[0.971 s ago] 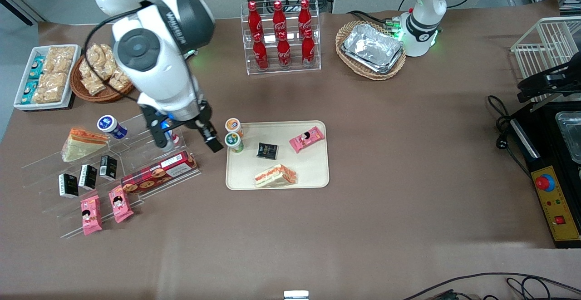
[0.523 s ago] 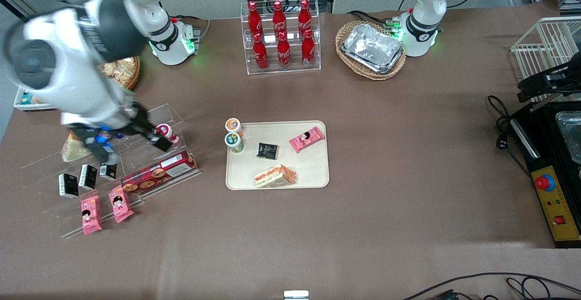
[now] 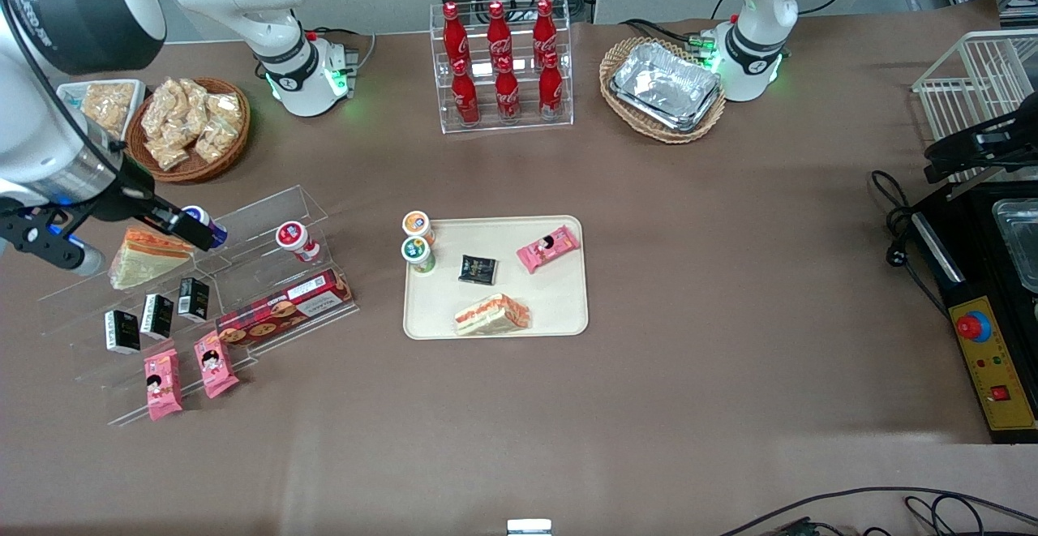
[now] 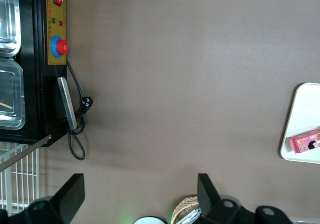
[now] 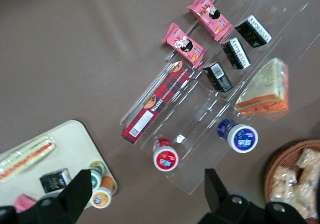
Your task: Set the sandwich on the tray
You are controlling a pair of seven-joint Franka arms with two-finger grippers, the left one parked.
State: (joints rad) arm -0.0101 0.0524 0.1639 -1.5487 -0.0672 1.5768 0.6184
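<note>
The sandwich (image 3: 492, 315), a clear-wrapped wedge with pale bread and thin red and green stripes, lies on the cream tray (image 3: 559, 309), at the edge nearest the front camera. It also shows in the right wrist view (image 5: 27, 156), on the tray (image 5: 70, 144). My right gripper (image 3: 122, 240) is open and empty. It hangs high above the clear acrylic stand (image 3: 251, 228), far from the tray toward the working arm's end. Its fingers are well above and to one side of a similar wedge with an orange-red top (image 3: 150, 254). In the right wrist view the gripper (image 5: 147, 194) holds nothing.
On the tray stand two small cups (image 3: 418, 242), a black packet (image 3: 478, 269) and a pink snack (image 3: 548, 248). The stand holds a red biscuit box (image 3: 284, 307), black packets, pink snacks and two capped cups. A cola bottle rack (image 3: 501, 66) and baskets stand farther from the camera.
My right arm swung from beside the tray toward the working arm's end, over the acrylic stand. The gripper stayed open and empty. The sandwich has not moved.
</note>
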